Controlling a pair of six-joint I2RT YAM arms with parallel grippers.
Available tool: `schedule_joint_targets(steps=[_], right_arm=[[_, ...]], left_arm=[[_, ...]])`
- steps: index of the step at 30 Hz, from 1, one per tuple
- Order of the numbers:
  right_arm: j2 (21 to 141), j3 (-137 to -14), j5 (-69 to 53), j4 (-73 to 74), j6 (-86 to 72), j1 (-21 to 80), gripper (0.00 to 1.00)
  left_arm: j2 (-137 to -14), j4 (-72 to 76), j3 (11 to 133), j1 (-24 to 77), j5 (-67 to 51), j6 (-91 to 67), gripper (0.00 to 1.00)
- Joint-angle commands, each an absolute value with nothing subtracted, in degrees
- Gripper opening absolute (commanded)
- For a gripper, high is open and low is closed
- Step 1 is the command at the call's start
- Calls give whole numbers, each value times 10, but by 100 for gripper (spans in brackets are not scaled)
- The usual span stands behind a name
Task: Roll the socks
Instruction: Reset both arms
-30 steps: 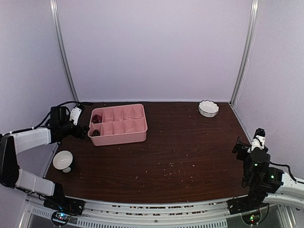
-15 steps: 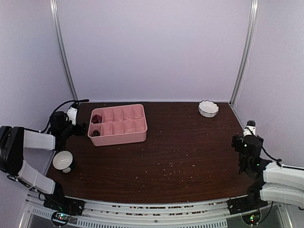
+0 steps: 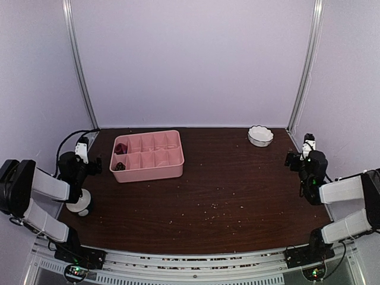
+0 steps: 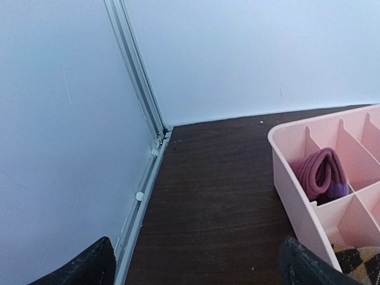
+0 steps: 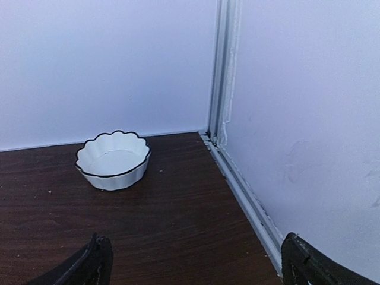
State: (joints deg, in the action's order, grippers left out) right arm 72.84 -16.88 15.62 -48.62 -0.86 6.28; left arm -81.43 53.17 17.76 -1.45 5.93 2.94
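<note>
Dark wood table [image 3: 237, 196] (crumb-flecked), pale lilac walls [image 3: 196, 59]

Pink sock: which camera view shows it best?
Left wrist: the pink sock sits close up, rolled, in a corner compartment of the tray, purple end showing. The top view gives only a small dark spot there. The right wrist view misses it entirely.

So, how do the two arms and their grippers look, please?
The left arm and the right arm have white link covers and black joints. A small white camera block sits on each wrist. A black cable loops beside the left arm. The left gripper and the right gripper have matte black fingers.
</note>
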Motion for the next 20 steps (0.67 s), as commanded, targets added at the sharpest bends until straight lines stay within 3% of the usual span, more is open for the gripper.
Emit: schedule_joint_targets(steps=[1, 20], right_arm=[[764, -155, 66, -579, -2, 46, 100], [777, -148, 61, -611, -5, 40, 99]], left_arm=[[-816, 577, 190, -17, 79, 15, 98], [-817, 581, 190, -17, 76, 16, 98]])
